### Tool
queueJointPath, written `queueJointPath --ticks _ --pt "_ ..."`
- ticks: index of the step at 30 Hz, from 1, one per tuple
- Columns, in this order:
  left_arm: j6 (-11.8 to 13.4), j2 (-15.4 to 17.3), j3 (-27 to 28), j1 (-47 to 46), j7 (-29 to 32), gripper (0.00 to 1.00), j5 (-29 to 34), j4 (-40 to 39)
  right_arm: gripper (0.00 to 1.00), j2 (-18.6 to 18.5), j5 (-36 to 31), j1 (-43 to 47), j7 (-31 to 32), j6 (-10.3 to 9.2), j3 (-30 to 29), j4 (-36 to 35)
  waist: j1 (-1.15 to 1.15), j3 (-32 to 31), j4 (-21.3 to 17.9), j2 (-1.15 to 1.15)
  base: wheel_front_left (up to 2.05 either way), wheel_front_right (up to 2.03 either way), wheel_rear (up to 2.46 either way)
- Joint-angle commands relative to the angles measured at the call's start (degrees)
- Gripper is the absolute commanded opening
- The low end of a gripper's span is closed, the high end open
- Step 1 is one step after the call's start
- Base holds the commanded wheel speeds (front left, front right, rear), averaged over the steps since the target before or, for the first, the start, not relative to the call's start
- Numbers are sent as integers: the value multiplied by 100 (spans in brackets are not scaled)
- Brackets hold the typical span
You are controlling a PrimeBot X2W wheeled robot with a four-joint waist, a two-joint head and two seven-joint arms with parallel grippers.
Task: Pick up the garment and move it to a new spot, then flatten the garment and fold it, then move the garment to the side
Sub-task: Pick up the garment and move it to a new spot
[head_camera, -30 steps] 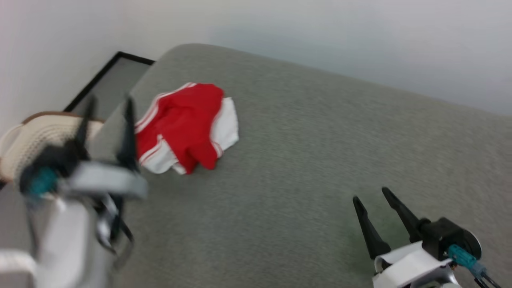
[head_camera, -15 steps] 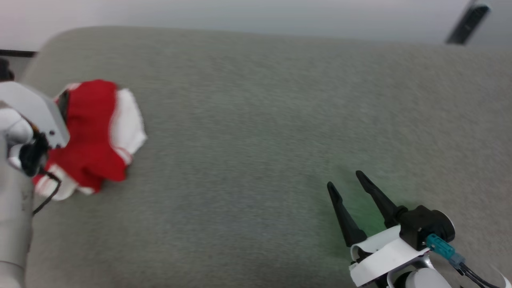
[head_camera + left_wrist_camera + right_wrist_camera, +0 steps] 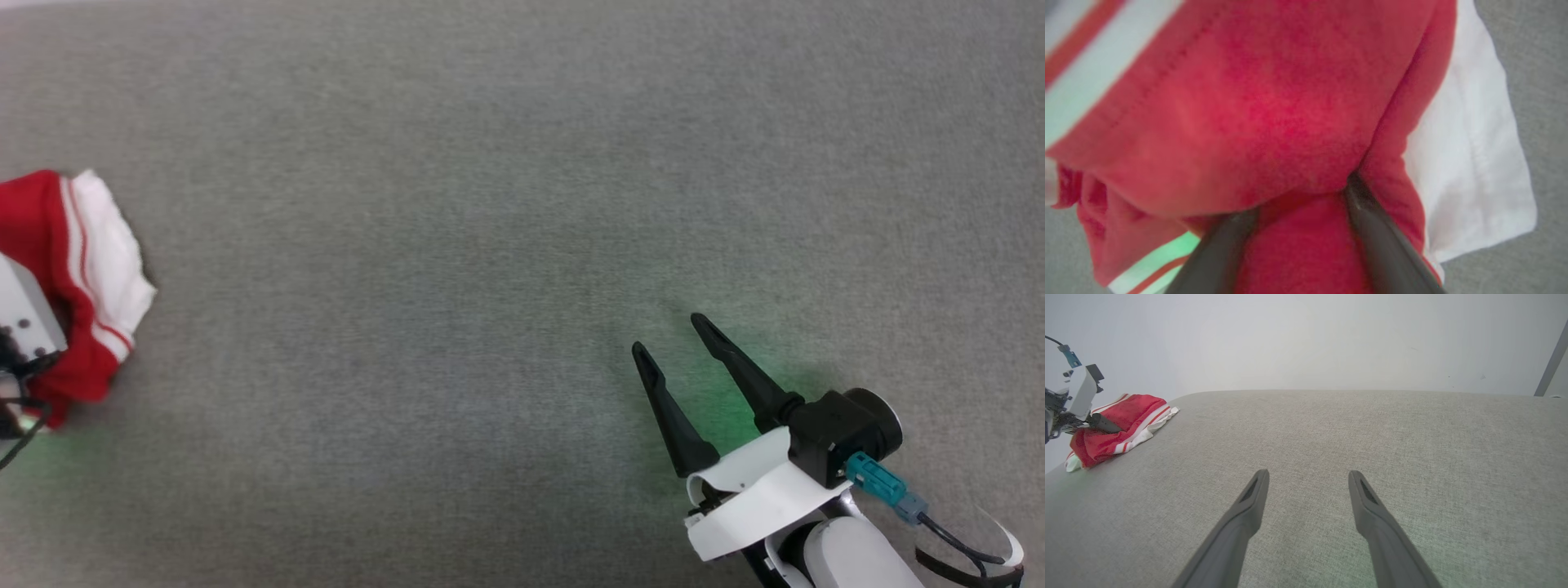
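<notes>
Wide flat desk (image 3: 522,163) covered in grey woven fabric, with a rounded far corner in the right wrist view. Lying directly on it near that corner, at the left edge of the head view, a crumpled red jersey-style garment (image 3: 90,237) with white sleeves and red-and-white striped trim. Bunched in a heap, one white sleeve spread on the grey cover.

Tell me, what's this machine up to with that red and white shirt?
A two-armed robot seems about to pick up a crumpled red and white garment lying at the left of a grey padded surface. Its left gripper is down in the cloth, fingers spread with a red fold bulging between them, not yet closed on it. The right gripper is open too, poised over bare surface well away from the garment.
</notes>
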Motion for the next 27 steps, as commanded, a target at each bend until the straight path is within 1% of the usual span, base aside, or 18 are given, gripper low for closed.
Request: queueJointPath --ticks 1,3,4,5,6,7,11,15,19,23,27 --pt "-23 -292 -40 236 -23 100 -29 145 100 27 -28 -42 25 -2 11 -41 0 179 -176 0 0 0 0" --pt "10 -384 20 316 -87 100 -119 229 100 42 -49 -26 35 -2 22 -93 0 165 -182 0 0 0 0" --pt "-9 -439 39 356 -77 82 -165 261 100 47 -54 -5 40 -2 27 -114 0 146 -180 0 0 0 0" --pt "-20 -478 73 377 -120 39 -222 279 100 53 -55 15 53 -2 27 -133 0 124 -173 0 0 0 0" --pt "-30 -494 103 381 -208 11 -259 285 100 59 -52 32 61 -2 24 -140 0 90 -165 0 0 0 0" --pt "-37 -488 127 376 -270 0 -295 293 100 62 -50 51 66 -2 19 -143 0 52 -157 0 0 0 0" --pt "-111 -504 262 267 -536 0 -490 226 100 72 -28 139 49 -2 -25 -111 0 -162 -104 0 0 0 0" --pt "-116 -378 111 157 -861 0 -433 -42 100 104 31 199 21 -2 -60 -38 0 -433 -56 0 0 0 0" --pt "-93 -426 -152 127 -1140 0 -646 -702 100 158 100 293 -34 -2 -79 68 0 -735 -70 0 0 0 0" --pt "-95 -753 -480 212 -1179 0 -1176 -1550 100 211 150 416 -91 -2 -226 162 0 -1002 -102 0 0 0 0" --pt "-96 -1162 -814 278 -928 0 -1789 -2385 100 256 187 545 -144 -2 -336 223 0 -1196 -254 0 0 0 0"
